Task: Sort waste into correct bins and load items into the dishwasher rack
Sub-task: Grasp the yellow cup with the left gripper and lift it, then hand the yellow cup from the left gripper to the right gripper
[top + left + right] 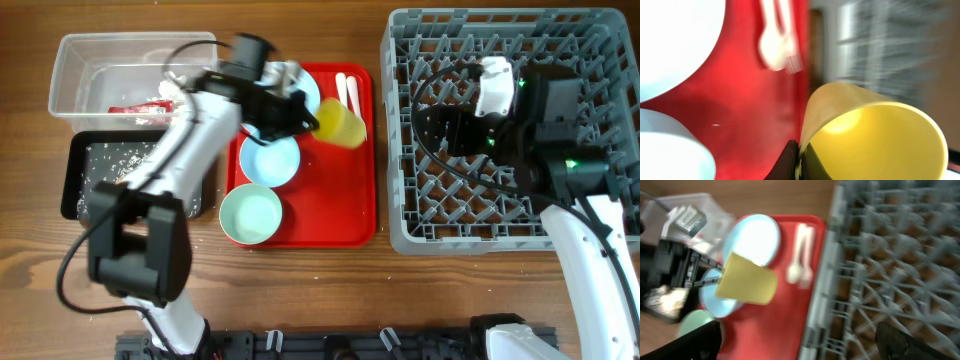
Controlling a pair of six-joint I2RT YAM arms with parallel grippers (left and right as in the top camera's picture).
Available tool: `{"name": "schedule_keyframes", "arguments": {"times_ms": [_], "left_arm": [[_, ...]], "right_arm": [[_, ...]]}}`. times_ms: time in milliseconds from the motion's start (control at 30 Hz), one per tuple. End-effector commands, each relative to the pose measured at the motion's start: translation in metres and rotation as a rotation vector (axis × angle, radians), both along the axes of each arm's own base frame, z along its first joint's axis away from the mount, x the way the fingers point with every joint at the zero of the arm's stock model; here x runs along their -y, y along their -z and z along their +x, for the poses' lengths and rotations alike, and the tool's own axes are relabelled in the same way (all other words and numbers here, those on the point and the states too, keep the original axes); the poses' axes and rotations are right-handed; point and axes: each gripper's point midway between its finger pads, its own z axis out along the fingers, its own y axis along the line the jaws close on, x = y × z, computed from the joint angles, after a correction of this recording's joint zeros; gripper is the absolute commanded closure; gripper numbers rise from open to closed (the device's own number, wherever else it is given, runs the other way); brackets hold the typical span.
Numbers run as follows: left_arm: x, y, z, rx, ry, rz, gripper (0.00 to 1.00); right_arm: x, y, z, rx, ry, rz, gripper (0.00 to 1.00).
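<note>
Small yellow plastic cup (875, 135), rim pinched in the left gripper (797, 159), tilts over the one-o'clock corner of the flat red tray (330, 200); only the right wrist view shows the right gripper (800, 342) spread wide.

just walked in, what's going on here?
The left tool is shut on the small yellow plastic cup, holding it tipped on its side above the flat red tray. The right tool hangs open and empty over the large grey dishwasher rack; no dishes show in it. The pale blue bowl, mint green bowl and white plastic spoon and fork sit on the tray.
</note>
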Motion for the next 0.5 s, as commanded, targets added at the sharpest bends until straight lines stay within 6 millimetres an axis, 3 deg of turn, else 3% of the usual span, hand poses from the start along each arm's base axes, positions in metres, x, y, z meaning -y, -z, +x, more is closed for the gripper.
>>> {"name": "schedule_keyframes", "arguments": {"times_ms": [0,200,467], "left_arm": [[0.003,-0.079,-0.015,-0.032,0.110,-0.431,0.96],[-0.004,-0.111,-0.023,-0.057,0.162,-0.624,0.96],[-0.003,-0.127,-0.030,-0.069,0.209,-0.716,0.96]], "right_arm": [[-0.033,-0.015,0.002,0.008,-0.149,0.173,0.00],[-0.071,-0.038,0.004,0.103,-0.411,0.360,0.00],[-0.094,-0.048,0.001,0.140,-0.632,0.533,0.00]]}}
